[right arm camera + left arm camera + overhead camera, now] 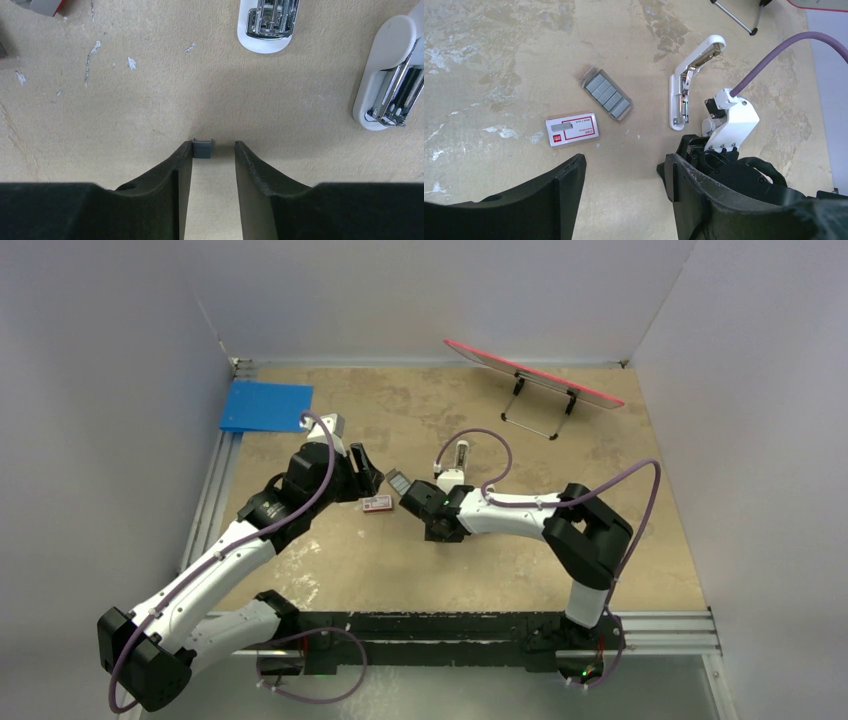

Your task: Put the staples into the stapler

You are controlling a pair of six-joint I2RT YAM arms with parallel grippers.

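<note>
My right claw (212,147) hangs low over the table (125,100) with its jaws partly spread. One staple strip (202,149) sits at the tips, against one finger with a gap to the other, so nothing is pinched. I judge it needs centring before a firm grip. The stapler (675,100) lies just beyond, hinged fully open so its channel faces up for loading. My left claw (624,162) hovers spread and empty near the spare staples (606,93) in their clear tray and the red-and-white box (572,129), probably placed to steady the stapler.
</note>
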